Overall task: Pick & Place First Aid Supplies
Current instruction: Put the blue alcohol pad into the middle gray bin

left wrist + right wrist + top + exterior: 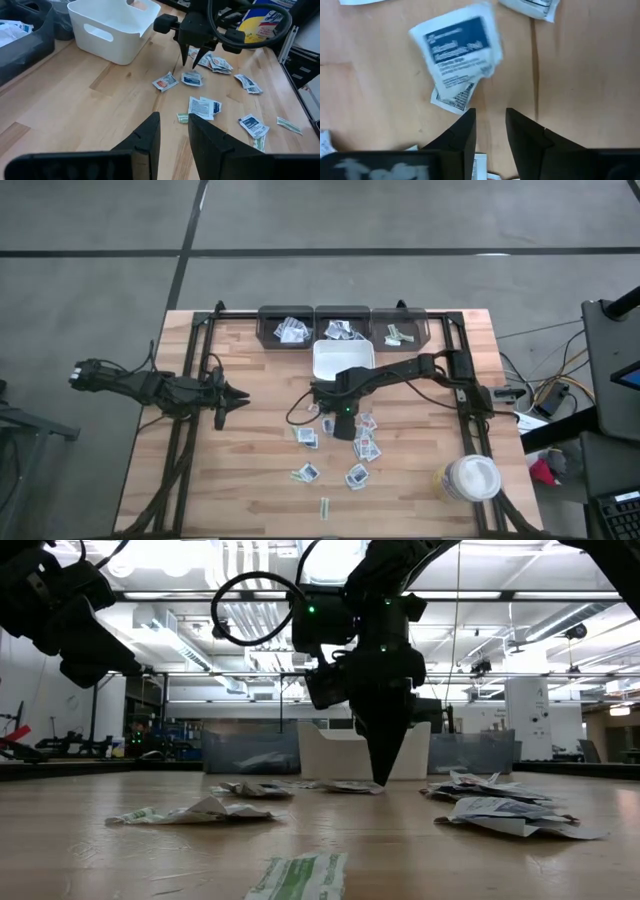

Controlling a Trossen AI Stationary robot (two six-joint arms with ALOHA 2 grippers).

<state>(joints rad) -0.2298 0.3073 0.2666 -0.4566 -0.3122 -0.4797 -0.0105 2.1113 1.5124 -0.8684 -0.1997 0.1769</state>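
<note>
Packets of first aid supplies, small flat white-and-grey sachets with blue or greenish print, lie scattered over my pale wooden plank counter [250,470], mostly from the middle out toward five and six o'clock in the high view. As I judge it, the job is partly done: the three dark bins [343,328] lined up at twelve o'clock each hold a few packets, while about ten more lie loose on the wood.

Largest of the other things is the square white plastic tray [343,361], just below the bins at twelve; I cannot see anything in it. A round white-lidded jar [471,478] stands well apart at four o'clock.

My right tool [339,420] hangs point-down over the middle of the counter, tips almost on the wood. Its two dark fingers [462,135] stand a narrow gap apart with nothing between them; bare wood and the edges of pale packets show in the gap. The nearest blue-printed white packet [457,47] lies flat just beyond the fingertips, over a second packet, not touched. My left tool [236,396] waits at nine o'clock, raised off the counter, its fingers also slightly parted and empty.

Farthest out, a narrow pale greenish strip [325,507] lies alone at six o'clock. By my reckoning I have yet to close on the next packet, and most of the pile remains to be sorted.
</note>
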